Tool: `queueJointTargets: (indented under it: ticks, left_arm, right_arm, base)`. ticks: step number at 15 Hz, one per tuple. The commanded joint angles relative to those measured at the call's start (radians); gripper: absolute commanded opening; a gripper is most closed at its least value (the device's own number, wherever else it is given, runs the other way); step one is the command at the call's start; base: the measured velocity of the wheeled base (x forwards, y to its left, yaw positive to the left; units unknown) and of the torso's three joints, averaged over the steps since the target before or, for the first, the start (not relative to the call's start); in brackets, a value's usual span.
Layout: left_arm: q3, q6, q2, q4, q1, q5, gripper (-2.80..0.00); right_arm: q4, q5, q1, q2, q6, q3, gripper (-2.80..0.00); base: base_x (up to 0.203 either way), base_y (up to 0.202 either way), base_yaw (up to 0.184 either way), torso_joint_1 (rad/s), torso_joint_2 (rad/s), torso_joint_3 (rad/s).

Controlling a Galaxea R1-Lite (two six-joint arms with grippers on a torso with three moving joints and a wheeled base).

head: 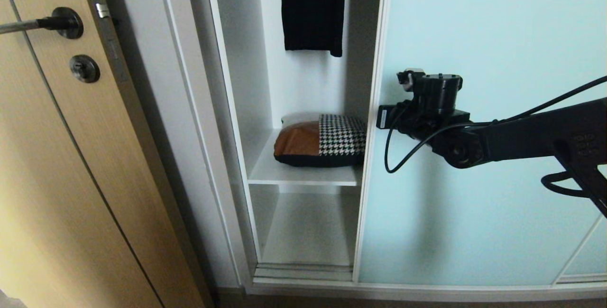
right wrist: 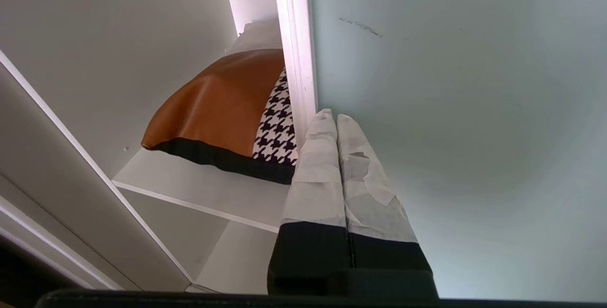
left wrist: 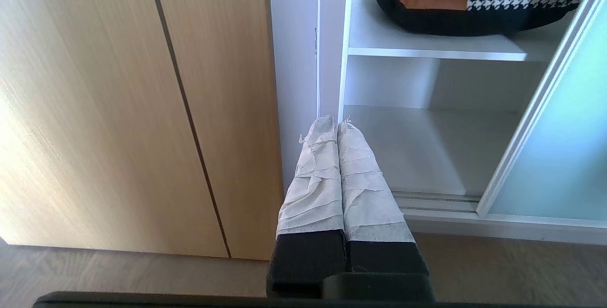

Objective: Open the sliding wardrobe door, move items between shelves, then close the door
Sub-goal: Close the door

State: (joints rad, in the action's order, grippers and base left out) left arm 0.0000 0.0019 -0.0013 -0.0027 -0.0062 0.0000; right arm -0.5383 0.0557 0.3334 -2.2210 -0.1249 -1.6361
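Right end effector [right wrist: 331, 117] closed, empty, at sliding wardrobe door [right wrist: 450, 108] frame edge

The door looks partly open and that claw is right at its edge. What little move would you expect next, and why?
Probably a further push sideways on the door, toward the cushion. The right claw is shut, with its tips at the door's frame. The door's edge hides part of the cushion, so the gap looks narrow for reaching in. The left claw hangs shut, low by the wardrobe's corner.
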Motion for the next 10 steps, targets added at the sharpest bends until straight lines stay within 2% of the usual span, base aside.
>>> queueJointTargets:
  ticks: [1,10]
  left_arm:
    - [0.002,0.001,0.001,0.0,0.0,0.0,-2.8]
    - [0.002,0.001,0.001,0.0,0.0,0.0,-2.8]
  right_arm:
    - [-0.004,-0.001,0.019,-0.02,-0.001,-0.023,-2.8]
    - [0.003,0.035,0.168,-0.01,0.001,-0.026,-2.8]
  base:
    - [0.0,0.0,0.0,0.0,0.0,0.0]
    - [0.0,0.0,0.0,0.0,0.0,0.0]
